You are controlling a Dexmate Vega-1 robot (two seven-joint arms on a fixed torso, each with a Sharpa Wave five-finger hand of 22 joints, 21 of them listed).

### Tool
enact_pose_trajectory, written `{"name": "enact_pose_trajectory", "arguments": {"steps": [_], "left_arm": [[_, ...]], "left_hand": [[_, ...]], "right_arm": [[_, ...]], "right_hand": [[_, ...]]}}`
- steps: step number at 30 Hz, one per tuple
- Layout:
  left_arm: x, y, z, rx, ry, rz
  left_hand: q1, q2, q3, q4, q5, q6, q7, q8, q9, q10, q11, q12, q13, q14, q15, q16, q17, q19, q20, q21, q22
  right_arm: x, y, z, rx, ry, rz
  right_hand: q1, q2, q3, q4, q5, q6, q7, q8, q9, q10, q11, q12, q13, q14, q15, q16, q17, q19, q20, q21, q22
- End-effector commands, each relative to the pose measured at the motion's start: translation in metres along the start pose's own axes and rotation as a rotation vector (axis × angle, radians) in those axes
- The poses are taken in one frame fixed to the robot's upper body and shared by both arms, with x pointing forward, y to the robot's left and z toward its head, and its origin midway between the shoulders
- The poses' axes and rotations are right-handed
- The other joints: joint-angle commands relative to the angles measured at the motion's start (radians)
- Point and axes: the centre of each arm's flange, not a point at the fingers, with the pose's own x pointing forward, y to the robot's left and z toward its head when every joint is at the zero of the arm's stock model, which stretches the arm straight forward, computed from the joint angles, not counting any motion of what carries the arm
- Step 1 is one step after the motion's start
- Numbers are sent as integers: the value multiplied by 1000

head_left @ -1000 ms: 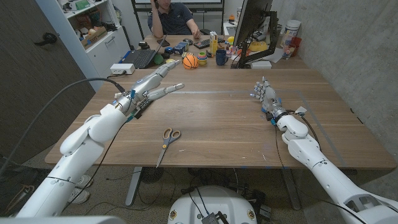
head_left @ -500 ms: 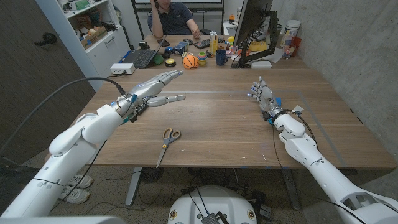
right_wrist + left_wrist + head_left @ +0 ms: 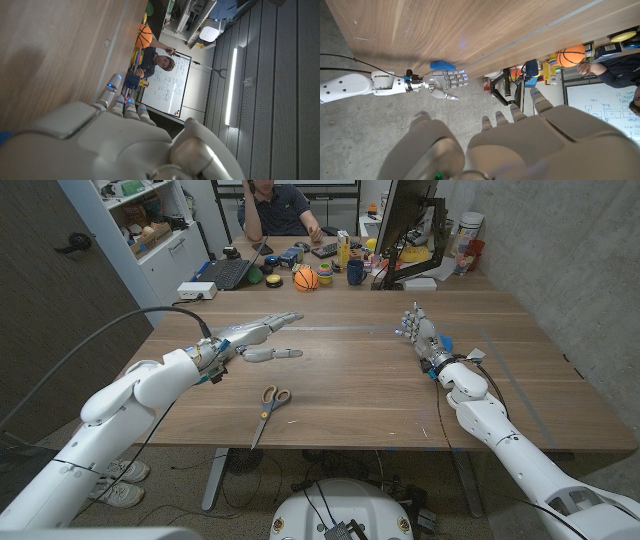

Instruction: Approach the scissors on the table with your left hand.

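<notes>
While the scissors wait near the front edge, the left hand swings back toward them.

Over the last second the left hand has pulled in from its far reach toward the clutter at the back and come nearer the robot, fingers spread and holding nothing, thumb stuck out sideways. It now hovers beyond the scissors, which lie untouched on the wooden table, handles pointing away from the robot. My guess is the approach is under way but not finished. The right hand has barely stirred, fingers loosely apart and empty, well off to the side.
</notes>
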Motion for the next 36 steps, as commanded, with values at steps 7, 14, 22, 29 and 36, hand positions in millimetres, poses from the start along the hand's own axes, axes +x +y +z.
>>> {"name": "enact_pose_trajectory", "arguments": {"steps": [7, 14, 22, 29, 36], "left_arm": [[6, -13, 0, -2, 21, -213], [5, -15, 3, 11, 22, -273], [5, -18, 6, 30, 32, -350], [7, -18, 8, 62, 43, -369], [8, -19, 9, 76, 50, -386]], "left_hand": [[14, 5, -12, -1, 8, -106, -11, 5, 4, -172, 14, 2, 0, -113, -2, 4, 3, 23, 6, 3, 0], [25, 12, -11, -5, 11, -108, -11, 5, 4, -168, 12, 3, -1, -104, 0, 7, 2, 31, 0, 1, -1], [81, 51, 12, -26, 28, -110, -10, 7, 5, -122, 15, 13, -2, -63, 11, 17, -1, 77, -5, 1, -2], [177, 75, 41, -79, 43, -71, -10, 20, 7, 7, 17, 34, -3, 22, 3, 30, -5, 161, -19, -2, -3], [249, 88, 67, -121, 41, 3, -9, 40, 11, 136, 7, 48, -2, 86, -4, 34, -6, 196, -28, -9, -2]], "right_arm": [[-2, 1, 0, 0, -3, -2], [-4, 2, 1, -1, -4, 0], [-7, 3, 0, 4, -7, -4], [-8, 2, 1, 3, -12, -11], [-8, 2, 1, 2, -15, -14]], "right_hand": [[-11, 9, -11, 3, 5, -6, 51, 4, 2, 4, 0, 5, 5, -57, 5, -6, 4, -162, 10, -2, 3], [-12, 8, -15, 3, 5, -7, 51, 4, 2, 4, 0, 4, 5, -56, 4, -7, 4, -161, 10, -4, 4], [-13, 7, -19, 4, 5, -7, 50, 4, 2, 4, -1, 4, 5, -54, 4, -7, 4, -161, 11, -5, 4], [-14, 7, -22, 4, 6, -9, 49, 4, 2, 4, -1, 4, 5, -51, 4, -7, 4, -161, 12, -7, 4], [-15, 8, -28, 5, 6, -23, 50, 0, 2, -7, 0, 0, 5, -57, 7, -11, 4, -172, 13, -13, 4]]}}
